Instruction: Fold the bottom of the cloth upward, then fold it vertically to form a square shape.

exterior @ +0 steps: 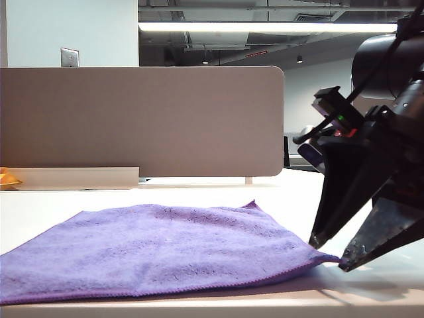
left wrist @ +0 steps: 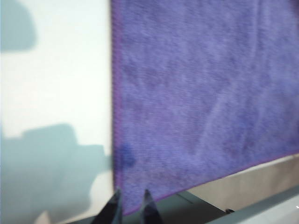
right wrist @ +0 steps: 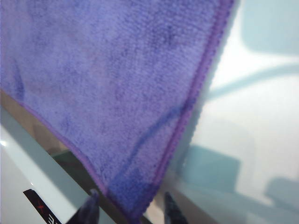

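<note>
Nearest the exterior camera, the cloth (exterior: 159, 248) lies spread flat on the white table (exterior: 371, 291), its hemmed front edge running close along the table's near edge. At the cloth's front right corner the right gripper (exterior: 326, 253) reaches down from a bulky black arm that fills the right side of that view and hides the table behind it. Its two dark fingers stand parted, one tip on either side of the corner; the right wrist view shows the same corner (right wrist: 133, 193) lying in the gap between the tips, with the jaws part open and not pressed together on the fabric.

The left gripper is out of the exterior view. In the left wrist view its two fingertips (left wrist: 130, 207) stand close together at the cloth's (left wrist: 205, 93) other front corner, the corner reaching down between them; whether they pinch it cannot be told.

Beyond the cloth, bare tabletop leads to a tall grey partition (exterior: 142, 119) that blocks most of the room behind. A small yellow object (exterior: 6, 177) sits at its left foot. A ceiling light strip (exterior: 265, 27) glows above.
</note>
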